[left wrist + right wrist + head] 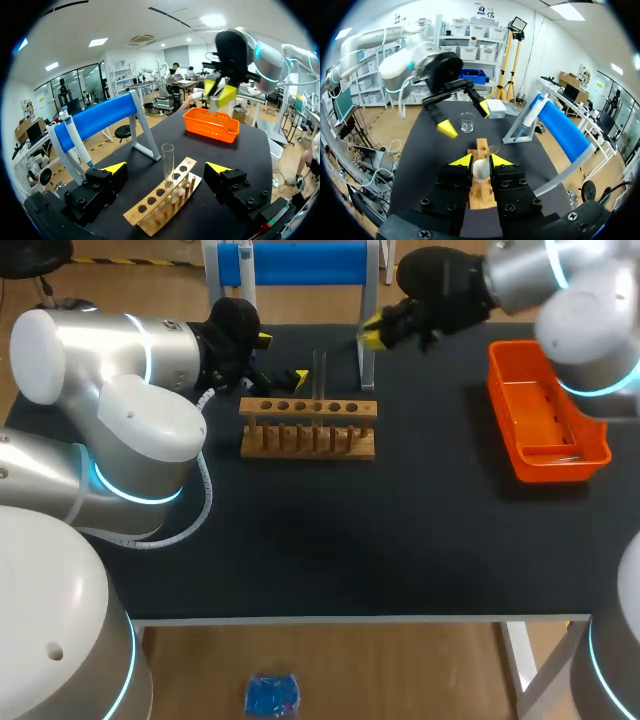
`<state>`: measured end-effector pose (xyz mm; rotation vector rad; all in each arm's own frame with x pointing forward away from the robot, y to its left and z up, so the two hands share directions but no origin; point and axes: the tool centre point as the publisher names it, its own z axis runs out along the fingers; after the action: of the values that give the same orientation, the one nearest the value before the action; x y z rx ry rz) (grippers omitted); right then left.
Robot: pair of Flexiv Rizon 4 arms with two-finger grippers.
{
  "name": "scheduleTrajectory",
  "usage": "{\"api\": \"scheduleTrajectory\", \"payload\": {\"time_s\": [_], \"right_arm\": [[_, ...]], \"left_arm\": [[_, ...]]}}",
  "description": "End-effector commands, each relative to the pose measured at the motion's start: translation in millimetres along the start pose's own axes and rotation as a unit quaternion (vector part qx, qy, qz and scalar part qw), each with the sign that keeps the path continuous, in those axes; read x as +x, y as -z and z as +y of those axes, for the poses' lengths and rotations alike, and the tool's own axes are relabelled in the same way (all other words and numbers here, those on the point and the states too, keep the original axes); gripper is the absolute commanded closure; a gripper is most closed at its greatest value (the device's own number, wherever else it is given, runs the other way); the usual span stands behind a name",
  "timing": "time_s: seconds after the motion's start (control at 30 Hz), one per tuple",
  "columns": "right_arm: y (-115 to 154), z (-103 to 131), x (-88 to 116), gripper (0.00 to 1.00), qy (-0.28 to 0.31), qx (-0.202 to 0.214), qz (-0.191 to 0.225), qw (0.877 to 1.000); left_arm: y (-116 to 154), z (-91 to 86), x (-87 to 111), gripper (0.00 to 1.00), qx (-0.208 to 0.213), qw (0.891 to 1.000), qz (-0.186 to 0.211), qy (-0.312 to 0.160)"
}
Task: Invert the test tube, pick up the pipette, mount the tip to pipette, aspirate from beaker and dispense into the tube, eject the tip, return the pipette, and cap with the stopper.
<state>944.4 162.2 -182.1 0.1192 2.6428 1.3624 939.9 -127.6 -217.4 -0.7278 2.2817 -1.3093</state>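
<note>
Test tube (168, 162) stands upright in rack (308, 428), long axis vertical, mouth up. Left fingers (116, 167) released; right fingers (462, 160) grasp stopper (481, 169).

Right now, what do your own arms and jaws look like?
My left arm and right arm are rounded silver-white segments with glowing cyan rings at the joints. A white ribbed cable loops beside the left arm. Each ends in a black wrist and blocky black jaws with screw heads and bright yellow wedge tips.
</note>
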Motion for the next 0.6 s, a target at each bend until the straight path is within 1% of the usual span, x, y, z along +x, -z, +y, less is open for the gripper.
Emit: {"api": "scheduleTrajectory", "payload": {"time_s": [0.03,0.17,0.3,0.6], "right_arm": [[-68,9,-27,1.0,0.001,0.007,0.008,1.0],[-87,14,-30,1.0,0.004,0.009,0.015,1.0],[-99,17,-33,1.0,0.005,0.016,0.019,1.0],[-106,17,-36,1.0,0.0,0.017,0.016,1.0]], "left_arm": [[1,-1.2,-0.6,0.0,-0.003,1.0,0.002,0.001],[1,-1.2,-0.6,0.0,-0.003,1.0,0.002,0.001],[1,-1.2,-0.6,0.0,-0.003,1.0,0.002,0.001],[1,-1.2,-0.6,0.0,-0.003,1.0,0.002,0.001]]}}
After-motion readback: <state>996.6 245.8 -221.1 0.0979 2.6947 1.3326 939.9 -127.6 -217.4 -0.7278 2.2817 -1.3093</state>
